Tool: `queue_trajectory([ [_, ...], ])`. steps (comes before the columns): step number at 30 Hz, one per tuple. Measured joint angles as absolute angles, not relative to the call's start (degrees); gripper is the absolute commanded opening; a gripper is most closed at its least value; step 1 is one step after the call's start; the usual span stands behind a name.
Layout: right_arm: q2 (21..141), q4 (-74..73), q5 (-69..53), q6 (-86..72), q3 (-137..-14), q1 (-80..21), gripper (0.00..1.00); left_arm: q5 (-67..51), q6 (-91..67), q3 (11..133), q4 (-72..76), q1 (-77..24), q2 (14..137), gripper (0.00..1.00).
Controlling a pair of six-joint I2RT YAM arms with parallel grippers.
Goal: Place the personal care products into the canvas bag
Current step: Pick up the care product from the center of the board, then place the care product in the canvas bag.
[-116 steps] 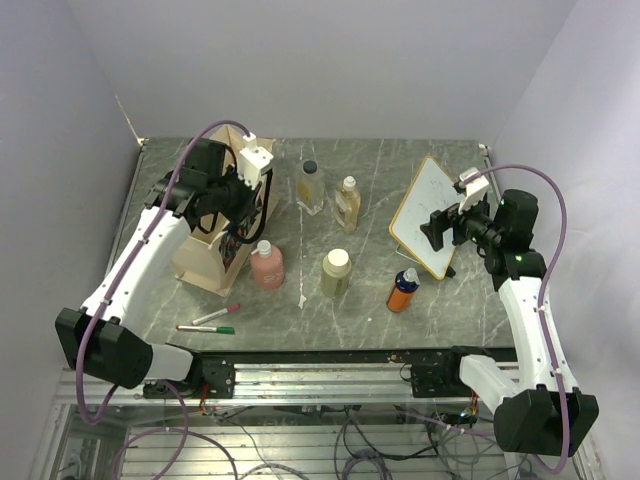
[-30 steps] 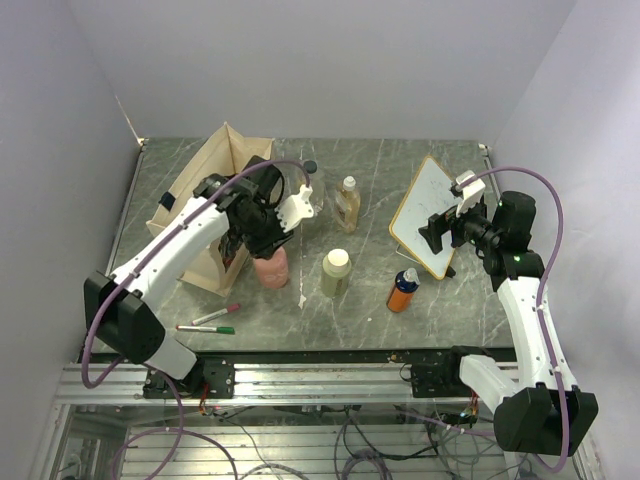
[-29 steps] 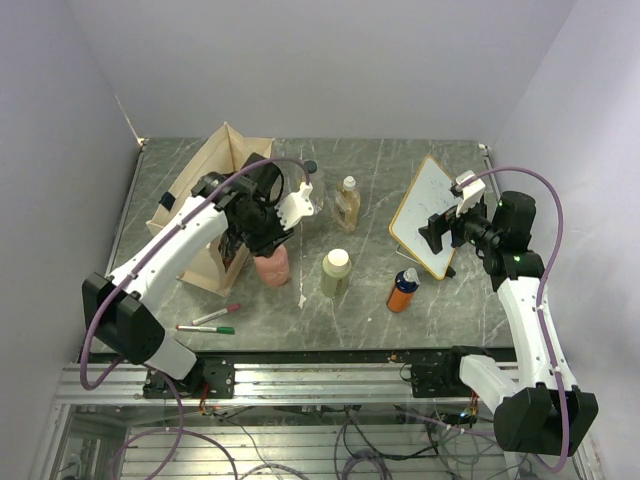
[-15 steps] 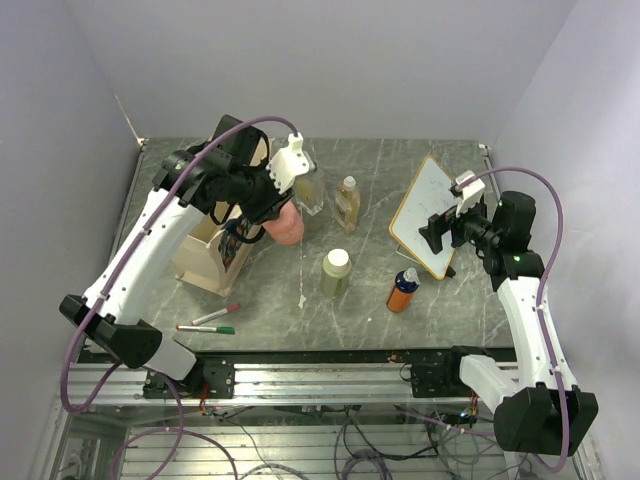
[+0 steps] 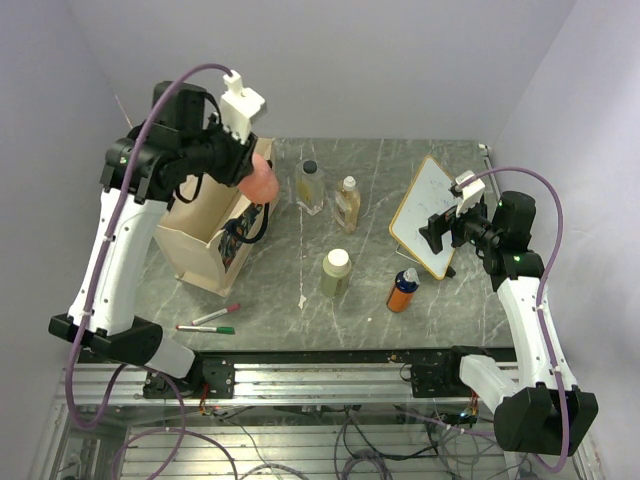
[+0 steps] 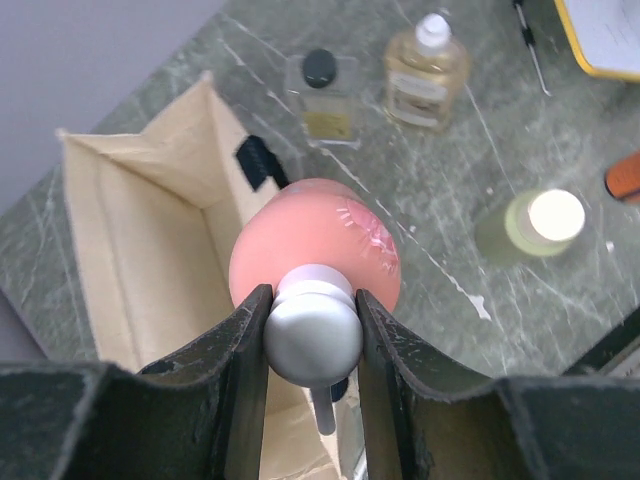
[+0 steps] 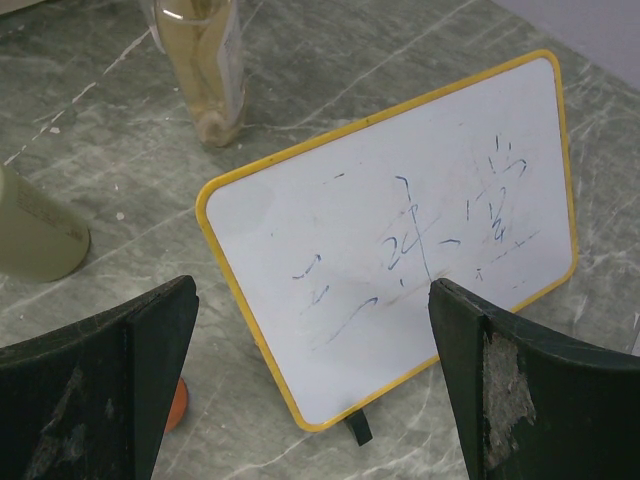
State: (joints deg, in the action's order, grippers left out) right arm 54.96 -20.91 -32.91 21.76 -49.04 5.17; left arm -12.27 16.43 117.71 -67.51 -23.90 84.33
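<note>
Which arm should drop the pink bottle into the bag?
Left: the left gripper holds the pink bottle by its cap at the canvas bag's rim. The right gripper is open, facing the whiteboard.

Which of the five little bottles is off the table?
The salmon-pink bottle, gripped by its white cap in the left gripper and hanging in the air; the other four stand on the table.

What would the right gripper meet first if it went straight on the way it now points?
Probably the whiteboard: in the wrist view it sits squarely ahead of the open right gripper, with nothing before it. Depth is unclear.
</note>
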Motion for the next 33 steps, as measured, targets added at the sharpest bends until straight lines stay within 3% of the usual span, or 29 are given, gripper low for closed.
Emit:
queue_trajectory([
  [14,55.0,-20.9,-32.8,21.9,-49.0,5.2,1.00,-9.8,10.4,117.7,-62.2,-12.3,84.6,0.07],
  [33,54.9,-21.1,-32.7,22.6,-49.0,5.2,1.00,-3.2,11.6,105.5,-47.0,-11.3,97.8,0.07],
])
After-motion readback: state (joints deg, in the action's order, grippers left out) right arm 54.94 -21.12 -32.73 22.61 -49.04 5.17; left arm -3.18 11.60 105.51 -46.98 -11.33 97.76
